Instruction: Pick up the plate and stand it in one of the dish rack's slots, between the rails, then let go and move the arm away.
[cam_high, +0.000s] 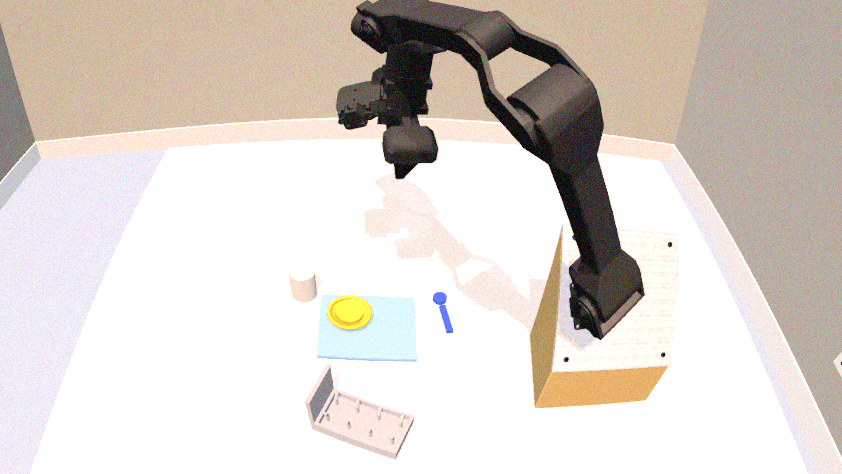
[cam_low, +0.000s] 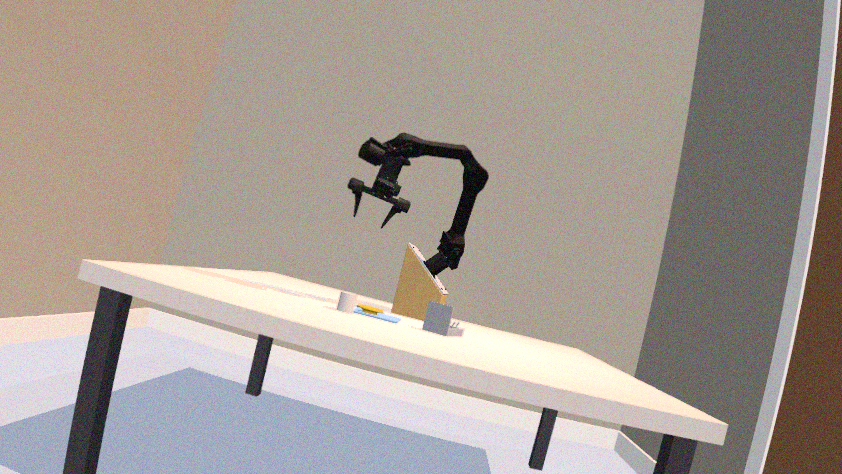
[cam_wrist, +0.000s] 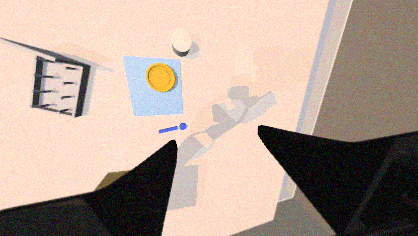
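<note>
A yellow plate (cam_high: 349, 312) (cam_low: 370, 309) (cam_wrist: 160, 77) lies flat on a light blue board (cam_high: 385, 341) (cam_low: 382, 318) (cam_wrist: 150, 106), near one corner of it. The dish rack (cam_high: 359, 438) (cam_wrist: 77, 100) stands on the table beside the board, with short upright pegs in two rows and a tall grey end panel (cam_low: 437, 318). I see nothing in its slots. My gripper (cam_low: 368, 221) (cam_wrist: 218, 136) is open and empty. It hangs high above the table, well away from the plate and the rack. In the top view its fingers show apart, one to the upper left of the other.
A pale cup (cam_high: 303, 285) (cam_low: 346, 301) (cam_wrist: 181, 44) stands near the board's corner by the plate. A blue spoon-like utensil (cam_high: 446, 317) (cam_wrist: 169, 130) lies on the board's other side. The arm's base sits on a wooden block (cam_high: 606, 382) (cam_low: 409, 288) with a pale top.
</note>
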